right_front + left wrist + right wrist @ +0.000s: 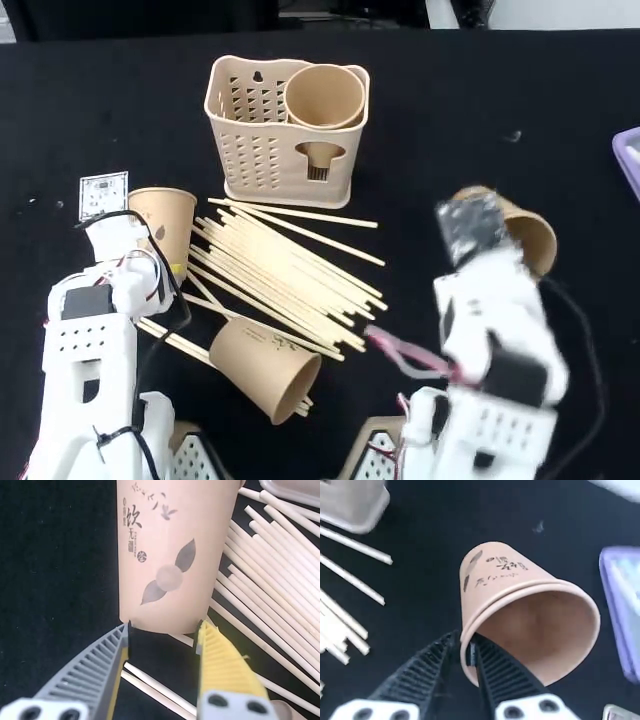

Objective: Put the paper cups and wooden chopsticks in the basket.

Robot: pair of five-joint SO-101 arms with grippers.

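Black table under me, and plenty left to do. On the left, my left gripper sits spread astride the narrow end of the left cup, a jaw on each side, not clamped as far as I can judge, so that one is not yet picked up. Moving in, the chopsticks lie fanned across the middle of the table, none of them in the basket, and the fallen cup lies on its side over their near ends. Behind them stands the basket with one cup already inside, the only thing done so far. Over on the right, my right gripper is pinched on the rim of the right cup, which tilts well apart from the basket. Three cups and every stick to go, by my count.
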